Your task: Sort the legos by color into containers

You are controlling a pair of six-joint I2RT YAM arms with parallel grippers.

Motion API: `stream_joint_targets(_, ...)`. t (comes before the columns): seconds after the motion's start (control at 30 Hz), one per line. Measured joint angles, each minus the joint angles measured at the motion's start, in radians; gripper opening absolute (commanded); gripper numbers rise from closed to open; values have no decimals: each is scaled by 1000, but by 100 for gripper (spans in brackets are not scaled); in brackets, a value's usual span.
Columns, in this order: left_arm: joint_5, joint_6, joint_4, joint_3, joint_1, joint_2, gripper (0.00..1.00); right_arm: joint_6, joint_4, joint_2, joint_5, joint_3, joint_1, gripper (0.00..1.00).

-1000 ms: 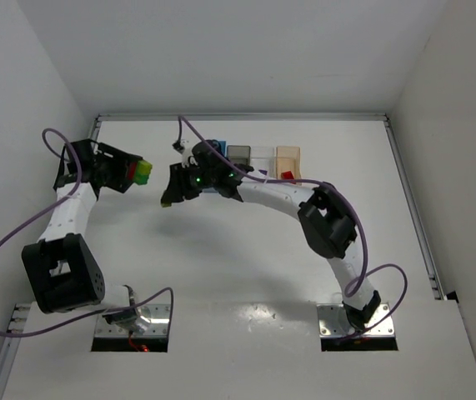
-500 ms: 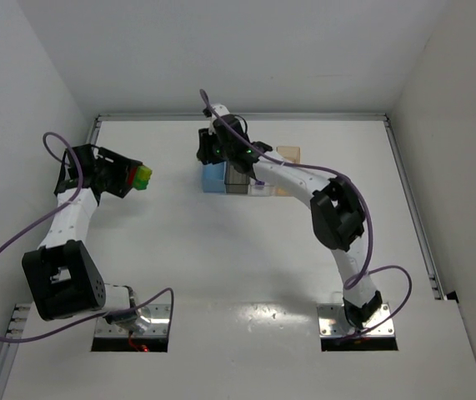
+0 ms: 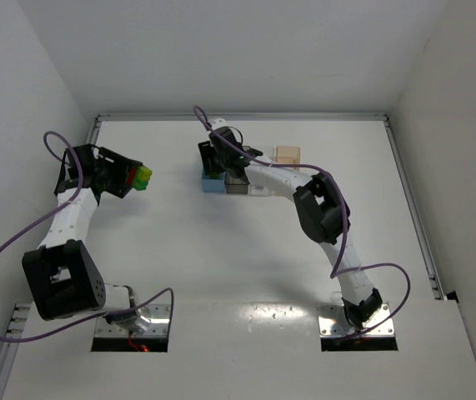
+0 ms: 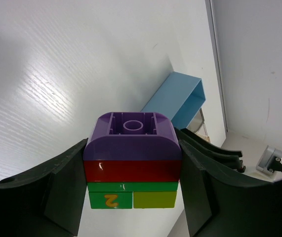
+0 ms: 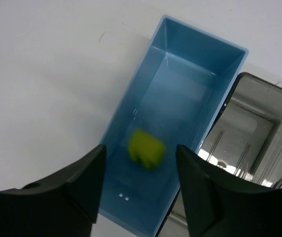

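Observation:
My left gripper (image 4: 133,170) is shut on a stack of legos (image 4: 132,148): a purple brick on top, then red, dark green, and a green and a yellow-green piece at the bottom. In the top view that stack (image 3: 142,175) hangs above the table's far left, held by the left gripper (image 3: 135,176). My right gripper (image 5: 140,185) hangs open over the blue container (image 5: 180,89). A blurred yellow-green brick (image 5: 146,148) is inside that container, touching neither finger. The right gripper (image 3: 213,160) sits above the blue container (image 3: 212,185) at the back.
A smoky grey container (image 5: 252,143) stands against the blue one's right side. From above, the row runs blue, grey (image 3: 237,186), clear (image 3: 258,191), with a pale orange container (image 3: 287,154) at the right end. Purple cables loop off both arms.
The right gripper swung from beside the left gripper's stack to over the blue container and opened; the yellow-green brick has left its fingers. The left arm barely moved.

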Motion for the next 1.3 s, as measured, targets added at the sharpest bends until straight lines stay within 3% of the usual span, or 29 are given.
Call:
stream_joint_targets(0.1, 1, 0, 0, 0, 0, 3, 0, -4, -1, 2, 7, 2, 0, 69)
stream_joint_targets(0.27, 6, 0, 0, 0, -4, 8, 0, 6, 5, -1, -28, 5, -5, 69)
stream_joint_targets(0.53, 16, 0, 4, -5, -23, 5, 0, 140, 79, -80, -482, -28, -21, 70)
stream_joint_targets(0.67, 14, 0, 7, -21, -45, -9, 0, 206, 142, -97, -596, -27, -5, 75)
stream_joint_targets(1.3, 14, 0, 16, -42, -108, -12, 0, 298, 179, -20, -722, 56, 86, 81)
